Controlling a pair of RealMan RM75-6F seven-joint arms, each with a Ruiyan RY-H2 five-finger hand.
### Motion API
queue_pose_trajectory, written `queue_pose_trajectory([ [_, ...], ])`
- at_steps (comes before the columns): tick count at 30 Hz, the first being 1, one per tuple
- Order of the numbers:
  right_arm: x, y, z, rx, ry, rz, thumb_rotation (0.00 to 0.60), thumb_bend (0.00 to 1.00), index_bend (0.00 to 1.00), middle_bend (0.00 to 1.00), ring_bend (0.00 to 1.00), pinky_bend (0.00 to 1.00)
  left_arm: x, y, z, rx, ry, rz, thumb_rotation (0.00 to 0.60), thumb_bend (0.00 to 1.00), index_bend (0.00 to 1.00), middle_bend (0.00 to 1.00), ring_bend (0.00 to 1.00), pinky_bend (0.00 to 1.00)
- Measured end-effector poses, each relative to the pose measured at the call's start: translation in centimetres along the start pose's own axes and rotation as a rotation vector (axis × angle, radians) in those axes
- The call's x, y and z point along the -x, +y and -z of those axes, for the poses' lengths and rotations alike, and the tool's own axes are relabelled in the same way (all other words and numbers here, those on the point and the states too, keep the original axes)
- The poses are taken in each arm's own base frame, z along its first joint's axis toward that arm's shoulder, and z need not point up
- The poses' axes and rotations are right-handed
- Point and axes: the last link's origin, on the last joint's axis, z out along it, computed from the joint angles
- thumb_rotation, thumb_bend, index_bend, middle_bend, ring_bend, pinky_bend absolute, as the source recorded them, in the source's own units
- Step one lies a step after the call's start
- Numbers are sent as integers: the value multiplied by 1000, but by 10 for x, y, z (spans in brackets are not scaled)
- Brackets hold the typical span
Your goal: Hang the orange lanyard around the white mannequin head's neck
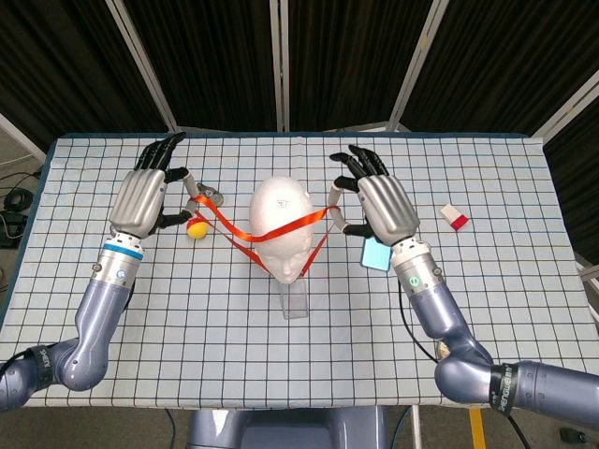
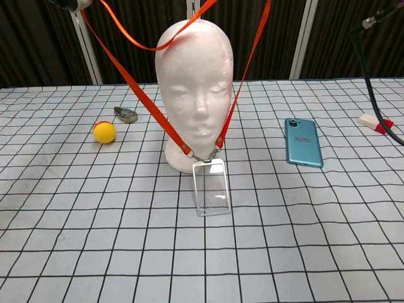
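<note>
The white mannequin head (image 1: 281, 223) (image 2: 199, 95) stands upright mid-table. The orange lanyard (image 1: 281, 227) (image 2: 146, 104) is stretched between my two raised hands. One strap crosses the crown, and two straps run down past the face on either side. They meet at the clear badge holder (image 1: 294, 299) (image 2: 211, 187), which hangs in front of the neck base. My left hand (image 1: 145, 196) pinches the strap left of the head. My right hand (image 1: 379, 201) holds it on the right. Both hands are above the chest view's top edge.
A yellow ball (image 1: 197, 229) (image 2: 104, 131) and a metal key ring (image 1: 211, 196) (image 2: 126, 115) lie left of the head. A teal phone (image 2: 304, 141) lies to its right, partly under my right hand in the head view. A red-and-white block (image 1: 454, 217) sits far right. A black cable (image 2: 379, 76) hangs there.
</note>
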Motion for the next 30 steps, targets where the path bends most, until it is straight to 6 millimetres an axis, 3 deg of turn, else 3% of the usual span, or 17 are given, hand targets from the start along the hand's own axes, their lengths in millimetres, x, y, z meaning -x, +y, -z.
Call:
queue_pose_trajectory([
  [12, 9, 45, -40, 152, -4, 63, 600, 476, 722, 168, 0, 0, 5, -13, -33, -105, -72, -30, 600, 472, 648, 0, 0, 0],
  [17, 19, 59, -56, 195, -4, 90, 600, 476, 720, 171, 0, 0, 13, -21, -42, -142, -96, -30, 600, 471, 538, 0, 0, 0],
  [19, 23, 65, -63, 212, -5, 99, 600, 474, 704, 170, 0, 0, 16, -26, -46, -157, -101, -30, 600, 441, 428, 0, 0, 0],
  [20, 25, 68, -65, 219, -7, 104, 600, 466, 667, 166, 0, 0, 17, -27, -48, -163, -103, -29, 600, 384, 342, 0, 0, 0],
  [22, 30, 73, -71, 230, -12, 113, 600, 335, 389, 98, 0, 0, 20, -31, -51, -174, -108, -27, 600, 116, 68, 0, 0, 0],
  [24, 35, 77, -75, 238, -17, 123, 600, 165, 127, 22, 0, 0, 23, -35, -54, -182, -119, -27, 600, 1, 0, 0, 0, 0],
  [25, 37, 79, -77, 240, -21, 130, 600, 106, 45, 2, 0, 0, 24, -37, -55, -184, -126, -29, 600, 0, 0, 0, 0, 0],
  [30, 49, 90, -80, 245, -59, 188, 600, 62, 0, 0, 0, 0, 30, -44, -57, -192, -160, -18, 600, 0, 0, 0, 0, 0],
])
